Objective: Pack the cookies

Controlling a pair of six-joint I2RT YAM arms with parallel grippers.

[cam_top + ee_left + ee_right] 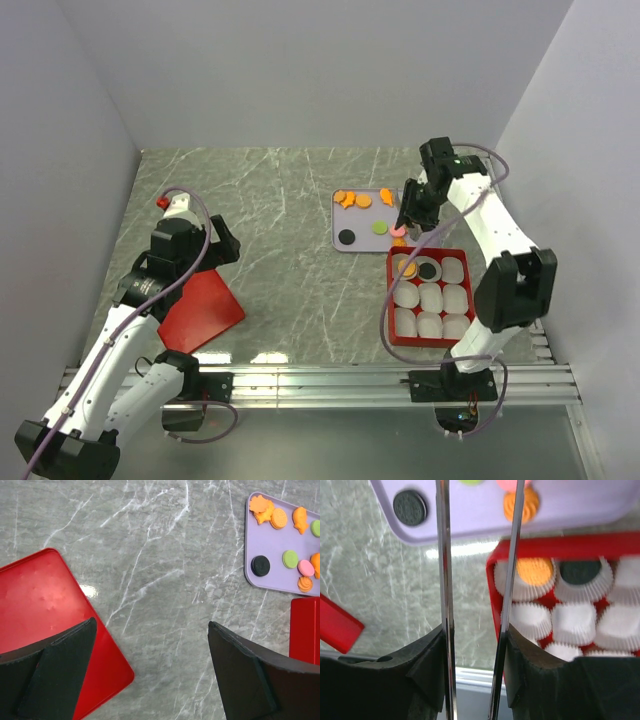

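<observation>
The cookies lie on a lavender tray (362,243): orange ones (350,199) at the back, a black one (347,237), a green one (380,227) and a pink one (399,232). A red box (391,300) of white paper cups holds an orange cookie (535,570) and a black cookie (580,571). My right gripper (404,222) hovers over the tray's near right corner, its metal fingers (444,555) apart with nothing gripped; the green cookie (470,481) shows between them. My left gripper (150,640) is open and empty over bare table.
A red square lid (200,310) lies flat on the marble table at the left, under my left gripper's left finger (60,675). The red box sits just in front of the tray. White walls enclose the table on three sides.
</observation>
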